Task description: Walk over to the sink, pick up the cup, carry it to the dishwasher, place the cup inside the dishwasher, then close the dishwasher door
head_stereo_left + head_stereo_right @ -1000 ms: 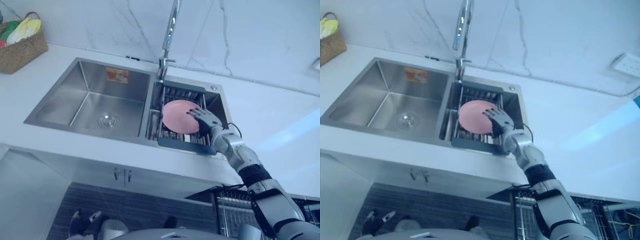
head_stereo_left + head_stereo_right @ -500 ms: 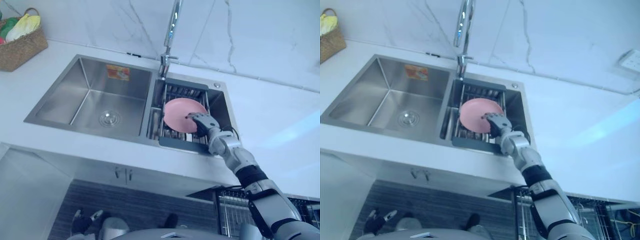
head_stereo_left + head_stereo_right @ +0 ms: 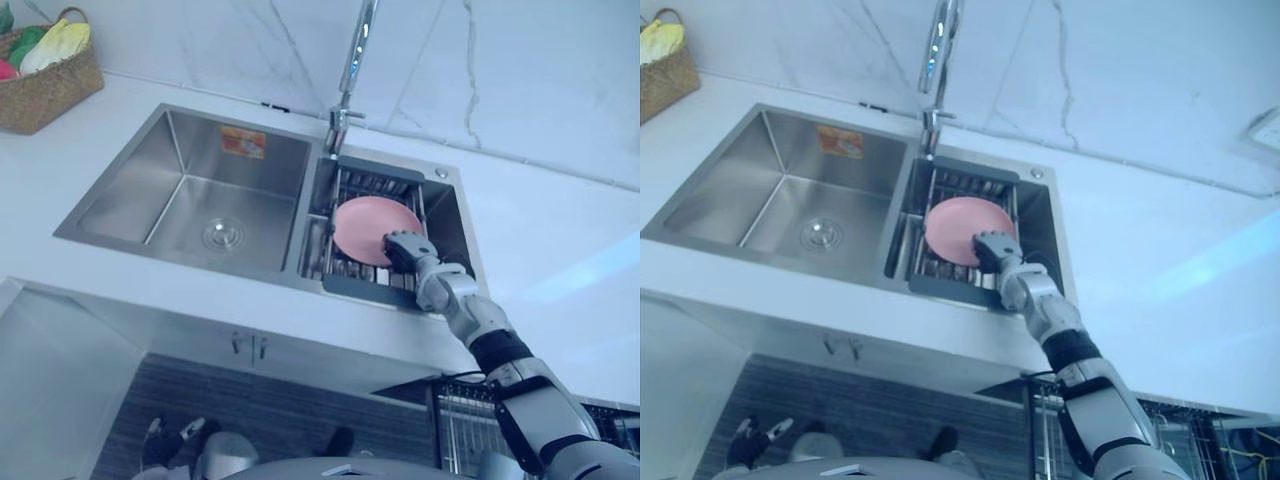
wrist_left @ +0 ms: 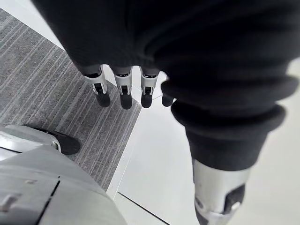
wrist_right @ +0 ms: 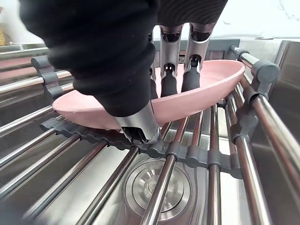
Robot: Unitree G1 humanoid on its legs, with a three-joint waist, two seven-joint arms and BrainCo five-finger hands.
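Pinching the pink dish (image 5: 213, 86) by its rim on the rack (image 5: 199, 157), your right hand (image 3: 405, 248) could have lost it had you lifted abruptly.

The sink (image 3: 125, 195) is brushed steel, the rack (image 5: 213, 187) glossy metal, the dish (image 5: 201, 101) smooth and matt, the basket (image 3: 45, 100) rough wicker.

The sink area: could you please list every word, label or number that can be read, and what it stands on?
Sticker on the back wall of the sink's left basin: orange and pale, print too small to read.
Pink plate, faucet: no markings legible.
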